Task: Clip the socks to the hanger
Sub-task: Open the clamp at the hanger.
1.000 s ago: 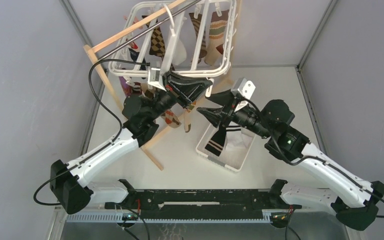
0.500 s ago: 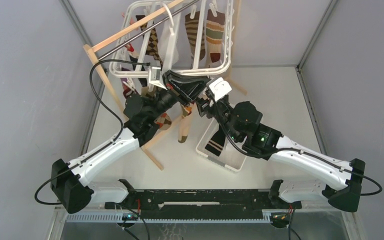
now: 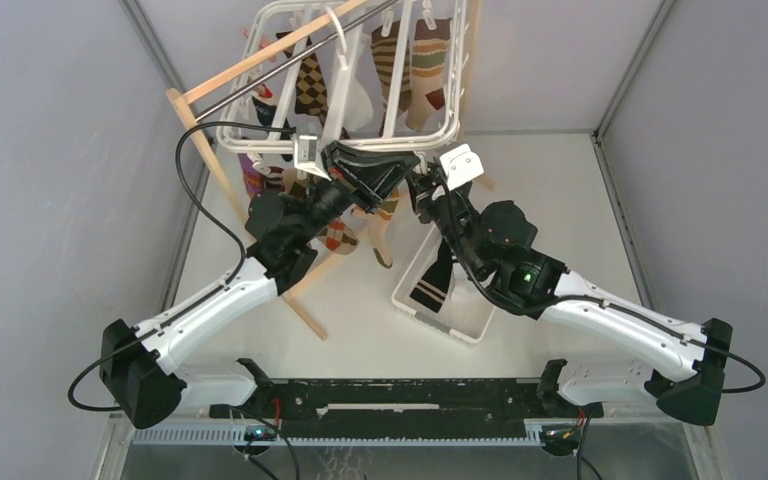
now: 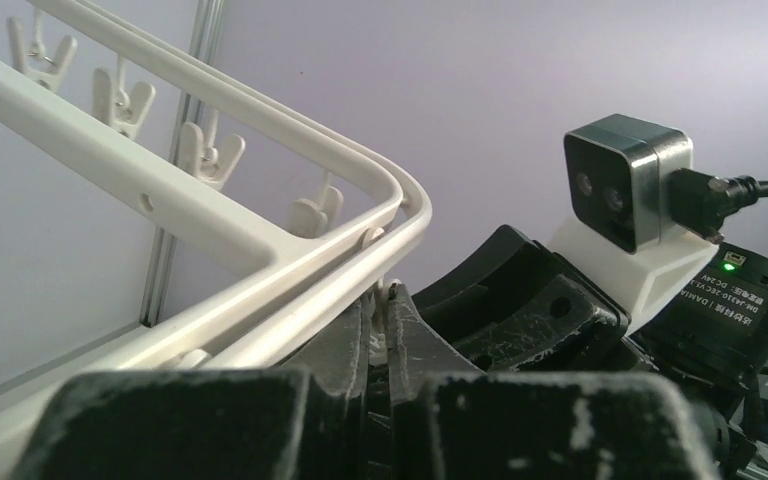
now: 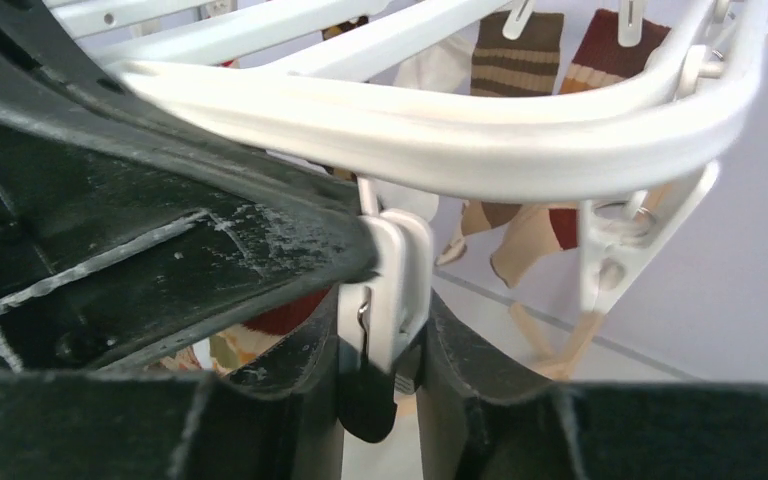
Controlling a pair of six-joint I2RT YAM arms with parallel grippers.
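Several striped fabric socks [image 3: 425, 65] hang clipped, twelve o'clock; one black sock [image 3: 430, 285] waits, five o'clock. Left gripper [image 4: 378, 330] clamped tight; right gripper [image 5: 380, 370] pinches white plastic hanger's [image 5: 460, 130] clip [image 5: 395, 280].

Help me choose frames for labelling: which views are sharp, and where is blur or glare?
Top external: evenly lit, sharp, no glare on the hanger. Left wrist: hanger rails crisp, left gripper base blurred in the foreground. Right wrist: nearest rail smeared, clip fairly sharp, socks behind soft.

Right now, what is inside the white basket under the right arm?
A black sock with white stripes lies in the basket, with white fabric beside it. The right arm covers the far end, so anything there is hidden.
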